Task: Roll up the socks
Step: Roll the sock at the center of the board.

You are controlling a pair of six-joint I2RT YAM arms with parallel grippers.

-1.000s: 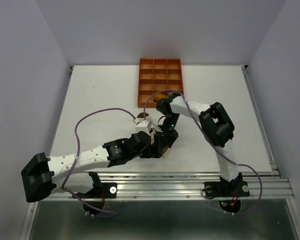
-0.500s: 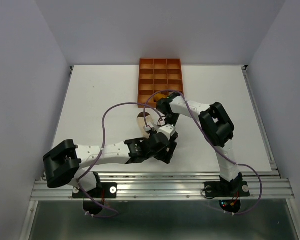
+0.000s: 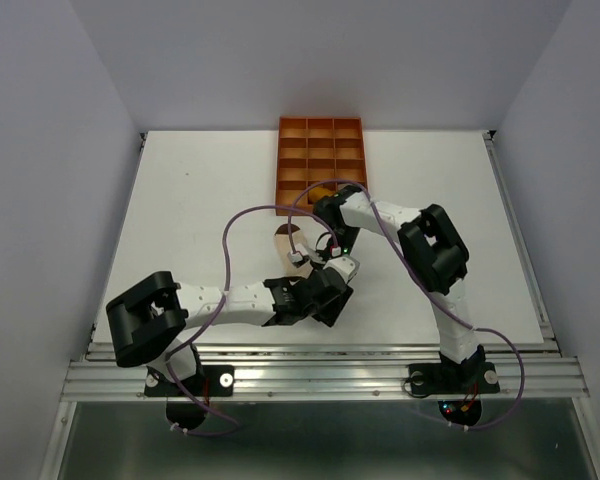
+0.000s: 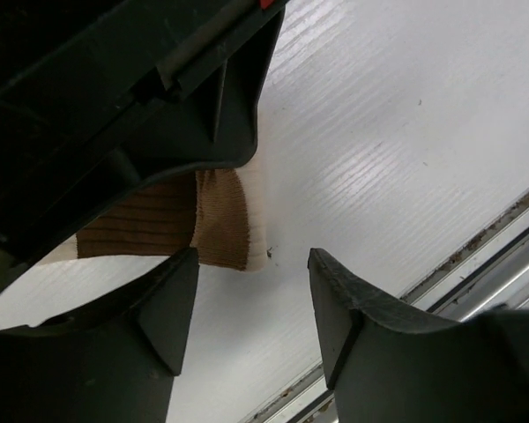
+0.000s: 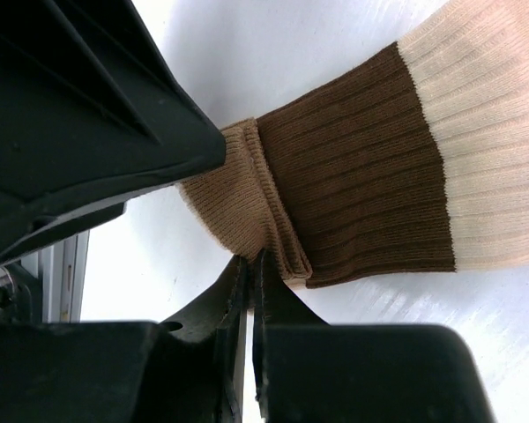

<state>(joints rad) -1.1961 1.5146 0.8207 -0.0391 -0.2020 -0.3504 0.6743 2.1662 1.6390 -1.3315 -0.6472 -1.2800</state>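
The brown-cream-white sock (image 5: pixel 361 194) lies flat on the white table (image 3: pixel 180 220), just in front of the orange compartment tray (image 3: pixel 281 165), with both arms crowded over its tan end. Only that end has been turned over on itself, in one short fold; the brown and cream bands beyond it are spread out unrolled, so the roll looks barely begun. The right gripper (image 5: pixel 249 273) is closed tight, its tips nipping the edge of the fold. The left gripper (image 4: pixel 251 304) stands parted at the tan end, with the fabric's corner between its fingertips and nothing held. A mustard-coloured lump (image 3: pixel 322 190) shows at the tray's near edge, half hidden by the right arm; it may be a sock, rolled or not. No striped sock is in sight. The table is smooth painted white, edged by a metal rail (image 3: pixel 330 370) and enclosed by plain pale walls.
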